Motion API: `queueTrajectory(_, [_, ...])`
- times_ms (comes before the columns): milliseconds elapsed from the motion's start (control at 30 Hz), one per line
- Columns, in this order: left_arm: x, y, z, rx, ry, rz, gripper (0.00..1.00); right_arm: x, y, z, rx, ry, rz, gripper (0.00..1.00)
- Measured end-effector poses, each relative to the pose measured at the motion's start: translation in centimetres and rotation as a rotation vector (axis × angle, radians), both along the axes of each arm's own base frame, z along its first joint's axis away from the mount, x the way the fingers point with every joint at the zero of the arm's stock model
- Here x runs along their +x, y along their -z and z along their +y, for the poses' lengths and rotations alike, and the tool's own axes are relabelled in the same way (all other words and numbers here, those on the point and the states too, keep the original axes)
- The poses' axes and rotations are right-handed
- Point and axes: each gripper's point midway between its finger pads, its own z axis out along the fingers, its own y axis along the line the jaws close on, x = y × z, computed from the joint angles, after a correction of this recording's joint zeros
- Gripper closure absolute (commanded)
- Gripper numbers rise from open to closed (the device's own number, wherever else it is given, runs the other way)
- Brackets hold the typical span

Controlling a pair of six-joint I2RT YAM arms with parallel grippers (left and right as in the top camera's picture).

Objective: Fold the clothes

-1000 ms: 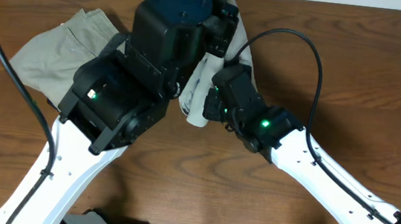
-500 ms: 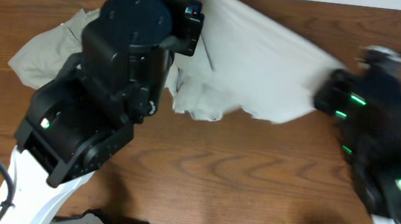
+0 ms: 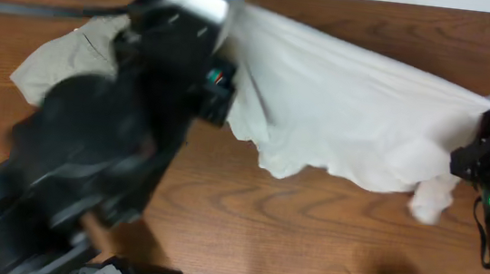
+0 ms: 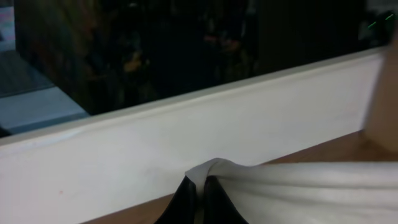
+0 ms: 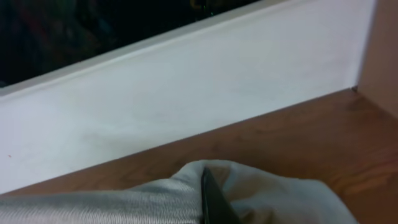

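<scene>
One pale off-white T-shirt (image 3: 348, 111) hangs stretched across the far half of the table (image 3: 308, 235). It runs from near the middle down to the right edge, and its lower hem sags in loose folds toward the near side.

From above you see the whole span of cloth but not the pinch points. The left arm (image 3: 105, 168) is a big dark blur over the left side and covers the spot where it holds the shirt. The right gripper (image 3: 475, 159) shows only as a black body at the cloth's right end.

The wrist cameras fill that in. On the left wrist view, the left gripper (image 4: 198, 196) has its two dark fingers pressed together on a thin corner of the fabric, which folds over their tips and trails off to the right. On the right wrist view, one dark finger (image 5: 211, 199) pokes up through bunched grey-white cloth, and the pincer is closed on the shirt. Both wrist views also show a white board (image 4: 186, 130) along the table's far edge.

Khaki trousers (image 3: 52, 67) lie crumpled at the far left, partly under the left arm.
</scene>
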Motion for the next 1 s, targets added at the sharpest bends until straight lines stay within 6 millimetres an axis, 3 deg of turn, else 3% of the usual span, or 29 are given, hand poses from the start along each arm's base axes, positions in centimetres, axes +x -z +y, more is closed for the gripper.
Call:
queueTrajectory(133, [-1.9,-0.9,1.7,-0.029,0.014,-0.015,0.93,-1.2,-1.8,0.0,0.001,-0.016,-0.027,0.99])
queueTrajectory(233, [-2.2,-0.7,2.5,-0.032,-0.004,-0.001,0.93,-2.0,-2.3,-0.1,0.0,-0.019,-0.023,0.99])
queueTrajectory(467, [-1.5,1.5,2.9,0.027,-0.059,0.064,0.93,-2.6,-0.4,0.0,-0.008,-0.03,0.066,0.99])
queueTrajectory(567, [-0.1,2.1,3.6,0.045,-0.139,0.078,0.93,-2.0,0.9,0.1,-0.007,-0.024,0.124,0.98])
queueTrajectory(700, [3.3,3.3,4.2,0.079,-0.26,0.109,0.93,1.2,2.7,0.7,-0.014,-0.021,0.205,0.98])
queueTrajectory(800, [8.1,5.6,4.2,0.113,-0.332,0.163,0.93,6.1,5.0,1.5,-0.025,-0.016,0.279,0.99])
queueTrajectory(833, [9.3,6.4,4.2,0.122,-0.343,0.183,0.93,6.9,5.4,1.6,-0.026,-0.015,0.289,0.99])
queueTrajectory(933, [14.5,11.5,3.3,0.168,-0.317,0.307,0.93,12.0,8.8,2.3,-0.038,-0.007,0.361,0.99])
queueTrajectory(1000, [16.9,15.1,2.5,0.196,-0.275,0.401,0.92,14.6,11.5,2.5,-0.045,0.0,0.419,0.99])
